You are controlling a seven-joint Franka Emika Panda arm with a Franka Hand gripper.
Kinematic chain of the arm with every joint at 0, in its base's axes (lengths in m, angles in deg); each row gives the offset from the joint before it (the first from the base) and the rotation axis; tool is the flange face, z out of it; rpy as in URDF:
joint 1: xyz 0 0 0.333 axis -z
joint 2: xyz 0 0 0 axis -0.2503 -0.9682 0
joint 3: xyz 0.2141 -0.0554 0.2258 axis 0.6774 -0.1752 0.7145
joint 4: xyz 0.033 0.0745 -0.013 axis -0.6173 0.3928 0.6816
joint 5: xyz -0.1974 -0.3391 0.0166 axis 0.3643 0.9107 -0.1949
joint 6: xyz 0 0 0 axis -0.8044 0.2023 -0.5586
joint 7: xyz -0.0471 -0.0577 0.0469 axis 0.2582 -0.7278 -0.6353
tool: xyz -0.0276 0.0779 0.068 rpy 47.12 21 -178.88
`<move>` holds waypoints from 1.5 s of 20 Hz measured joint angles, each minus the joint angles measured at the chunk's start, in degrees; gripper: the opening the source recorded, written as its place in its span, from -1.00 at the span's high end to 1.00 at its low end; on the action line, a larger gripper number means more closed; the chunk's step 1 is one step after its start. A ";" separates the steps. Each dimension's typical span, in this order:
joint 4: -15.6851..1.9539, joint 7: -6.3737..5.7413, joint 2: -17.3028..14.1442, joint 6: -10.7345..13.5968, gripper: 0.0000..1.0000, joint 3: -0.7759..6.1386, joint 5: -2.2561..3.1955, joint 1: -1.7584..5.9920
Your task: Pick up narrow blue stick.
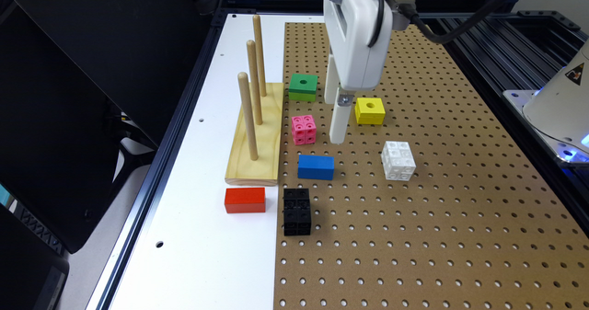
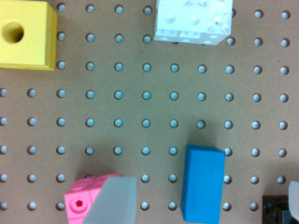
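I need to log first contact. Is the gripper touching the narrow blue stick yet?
Apart. In the exterior view the gripper hangs above the pegboard, with bare board visible between its fingers and the narrow blue stick.

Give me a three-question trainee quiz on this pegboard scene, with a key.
1. True or false: the blue stick lies on the pegboard, held by nothing.
2. Multiple choice: which block lies on the white surface rather than the pegboard? A) the green block B) the red block C) the white cube
3. Fill in: the wooden base holds ___ upright pegs.

Key: 1 true; 2 B; 3 three. The gripper hangs above the board between the pink cube and the yellow block, beyond the blue stick in the exterior view.
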 joint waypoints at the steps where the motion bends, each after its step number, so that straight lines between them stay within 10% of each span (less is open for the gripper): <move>1: 0.00 0.00 -0.35 -0.20 -1.00 0.00 0.00 0.00; 30: -3.82 -1.03 -10.29 -6.60 -1.00 0.17 0.24 -1.03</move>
